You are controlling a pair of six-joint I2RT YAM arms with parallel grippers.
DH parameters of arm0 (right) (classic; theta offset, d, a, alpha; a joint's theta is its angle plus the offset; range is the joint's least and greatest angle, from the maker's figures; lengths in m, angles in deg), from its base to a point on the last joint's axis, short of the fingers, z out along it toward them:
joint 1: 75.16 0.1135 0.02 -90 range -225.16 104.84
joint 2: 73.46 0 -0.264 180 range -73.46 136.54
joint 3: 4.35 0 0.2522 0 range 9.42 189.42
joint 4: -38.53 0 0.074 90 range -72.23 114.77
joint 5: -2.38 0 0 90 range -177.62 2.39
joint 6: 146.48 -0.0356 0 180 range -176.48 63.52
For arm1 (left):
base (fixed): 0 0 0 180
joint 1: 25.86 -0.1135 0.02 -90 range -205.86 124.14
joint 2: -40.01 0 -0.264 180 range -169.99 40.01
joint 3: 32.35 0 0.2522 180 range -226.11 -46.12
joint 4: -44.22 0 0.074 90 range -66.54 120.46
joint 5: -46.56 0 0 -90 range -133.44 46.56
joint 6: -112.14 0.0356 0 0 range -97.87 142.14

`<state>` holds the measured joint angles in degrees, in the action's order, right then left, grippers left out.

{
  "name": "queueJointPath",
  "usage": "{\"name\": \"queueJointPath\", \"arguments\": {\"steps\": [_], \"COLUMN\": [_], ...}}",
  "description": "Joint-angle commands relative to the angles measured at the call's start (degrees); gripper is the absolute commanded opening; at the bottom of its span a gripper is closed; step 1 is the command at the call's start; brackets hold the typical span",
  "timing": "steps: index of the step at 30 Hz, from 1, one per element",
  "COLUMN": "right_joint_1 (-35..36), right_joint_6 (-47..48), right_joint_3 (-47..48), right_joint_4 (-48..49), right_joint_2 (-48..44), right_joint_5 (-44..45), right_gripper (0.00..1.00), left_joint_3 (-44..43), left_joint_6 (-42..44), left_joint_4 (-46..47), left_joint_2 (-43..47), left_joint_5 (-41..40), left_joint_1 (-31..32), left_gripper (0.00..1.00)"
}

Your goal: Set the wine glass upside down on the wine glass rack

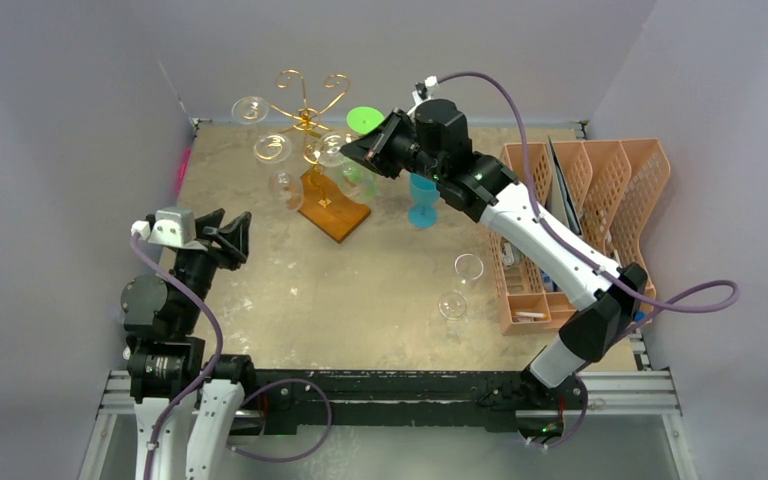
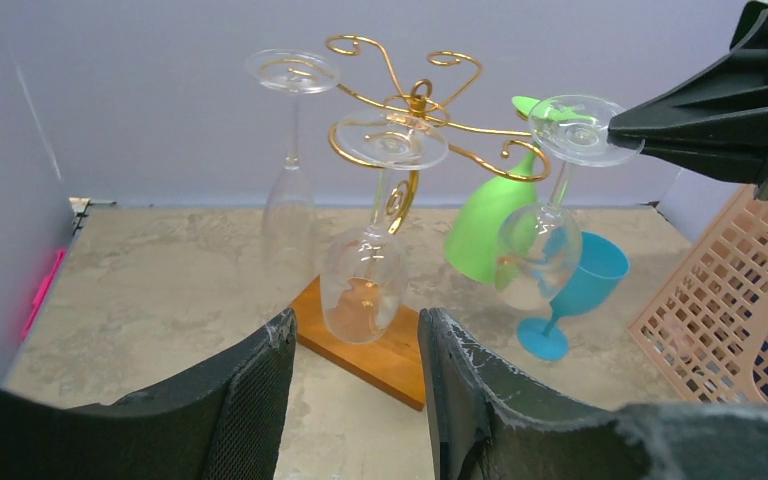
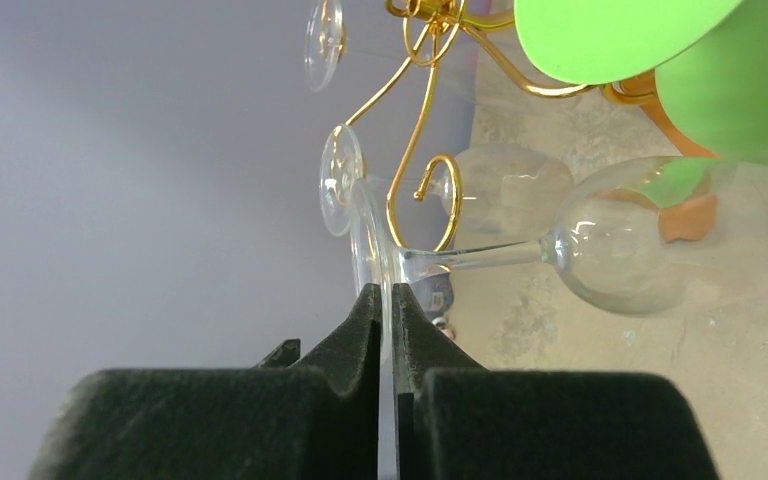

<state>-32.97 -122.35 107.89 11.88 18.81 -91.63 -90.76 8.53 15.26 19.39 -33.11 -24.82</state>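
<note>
Right gripper point(image 3: 385, 300) has its jaws clenched on the foot of the wine glass point(image 3: 620, 245), which hangs bowl-down right at one curled tip of the wine glass rack point(image 2: 415, 100), just beside the green glass point(image 2: 485, 225). I honestly can't tell if the stem sits in the wire or only next to it. Two more clear glasses point(image 2: 365, 270) hang there too. A blue glass point(image 2: 580, 285) stands upright on the surface point(image 1: 380, 290). My left gripper point(image 2: 355, 330) hovers high, well apart from the rack, jaws released.
</note>
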Motion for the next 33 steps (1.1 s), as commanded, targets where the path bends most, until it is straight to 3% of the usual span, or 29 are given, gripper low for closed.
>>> {"name": "queueJointPath", "arguments": {"steps": [1, 14, 33], "right_joint_1": [-0.1, -0.5, -0.5], "right_joint_6": [-5.1, -14.2, -19.1], "right_joint_3": [3.2, 5.2, 10.1], "right_joint_4": [6.0, 8.8, 7.5], "right_joint_2": [-0.8, 2.2, 9.1], "right_joint_5": [2.5, 5.0, -2.4], "right_gripper": [0.0, 0.0, 0.0], "left_joint_3": [-0.1, -0.2, -0.4], "left_joint_6": [-1.1, -0.7, 0.0], "left_joint_4": [-0.3, -0.8, -1.7], "left_joint_2": [-0.7, -1.0, -1.2], "left_joint_5": [-3.2, -3.8, -5.3], "left_joint_1": [0.0, 0.0, -0.1], "left_gripper": [0.47, 0.47, 0.47]}}
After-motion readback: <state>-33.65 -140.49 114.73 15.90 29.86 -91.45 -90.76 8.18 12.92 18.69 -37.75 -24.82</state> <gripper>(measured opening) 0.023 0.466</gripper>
